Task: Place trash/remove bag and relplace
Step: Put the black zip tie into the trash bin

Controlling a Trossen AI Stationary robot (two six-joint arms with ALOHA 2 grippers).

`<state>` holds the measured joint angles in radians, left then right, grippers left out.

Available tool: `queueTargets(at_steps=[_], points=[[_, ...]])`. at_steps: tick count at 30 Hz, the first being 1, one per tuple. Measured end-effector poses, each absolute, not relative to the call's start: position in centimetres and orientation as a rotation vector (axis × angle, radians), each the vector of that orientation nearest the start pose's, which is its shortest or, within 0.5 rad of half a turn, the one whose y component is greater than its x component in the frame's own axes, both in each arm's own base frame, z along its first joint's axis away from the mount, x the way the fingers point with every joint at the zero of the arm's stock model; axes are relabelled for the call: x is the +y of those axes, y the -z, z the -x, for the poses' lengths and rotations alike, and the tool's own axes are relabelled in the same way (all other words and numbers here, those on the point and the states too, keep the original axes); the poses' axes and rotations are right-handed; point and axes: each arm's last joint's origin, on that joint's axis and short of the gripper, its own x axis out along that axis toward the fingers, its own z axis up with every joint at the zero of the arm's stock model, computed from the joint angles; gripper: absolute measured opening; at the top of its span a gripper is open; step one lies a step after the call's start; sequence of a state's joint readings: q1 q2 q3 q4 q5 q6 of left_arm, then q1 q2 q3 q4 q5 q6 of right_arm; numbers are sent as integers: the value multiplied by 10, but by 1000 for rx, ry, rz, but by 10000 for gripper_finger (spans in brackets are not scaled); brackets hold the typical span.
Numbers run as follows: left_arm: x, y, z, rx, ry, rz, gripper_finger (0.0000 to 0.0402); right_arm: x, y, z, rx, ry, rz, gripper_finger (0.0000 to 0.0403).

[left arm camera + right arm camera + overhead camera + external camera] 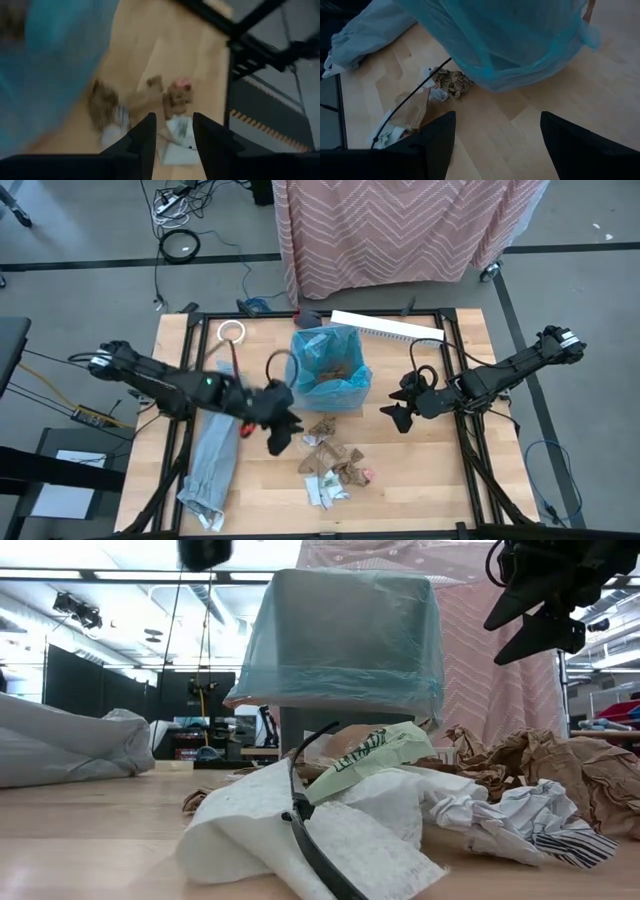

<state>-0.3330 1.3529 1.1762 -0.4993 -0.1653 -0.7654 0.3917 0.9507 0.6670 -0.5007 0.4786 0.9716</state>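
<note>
Looking from the near edge of the light wooden table [440, 480], I see the small crumpled brown paper scraps and white wrapper pieces [330, 465] lying in a loose heap, with a thin black cable [305, 825] draped over the nearest white piece. My left gripper [280, 435] hovers just beside that heap on its left, fingers [145, 145] parted with nothing between them (its wrist view is blurred). Left of it lies a pale grey translucent plastic bag [210, 465], flat on the wood. Farther back stands the small dark bin lined with the crinkly bright-blue plastic liner [328, 370], brown scraps already inside. My right gripper [398, 412] hangs to the bin's right, jaws wide and empty.
</note>
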Motion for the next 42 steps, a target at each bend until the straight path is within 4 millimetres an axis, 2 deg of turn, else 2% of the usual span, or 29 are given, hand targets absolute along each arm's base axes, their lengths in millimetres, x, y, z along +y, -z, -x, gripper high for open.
queueTargets(at_steps=[6,12,18,25,35,42], points=[[-112,-283,-280,714,-220,702,135,58,-242,-176,592,409,-602,279],[-129,-259,-306,658,-251,851,135,58,-242,-176,587,417,-602,278],[-136,-230,-327,627,-322,941,135,56,-243,-177,549,457,-607,279],[-129,-206,-339,595,-467,996,135,56,-243,-177,549,450,-545,279],[-105,-200,-345,584,-564,937,135,57,-243,-177,553,438,-525,279],[-99,-195,-349,599,-575,940,135,57,-244,-178,557,411,-505,285]])
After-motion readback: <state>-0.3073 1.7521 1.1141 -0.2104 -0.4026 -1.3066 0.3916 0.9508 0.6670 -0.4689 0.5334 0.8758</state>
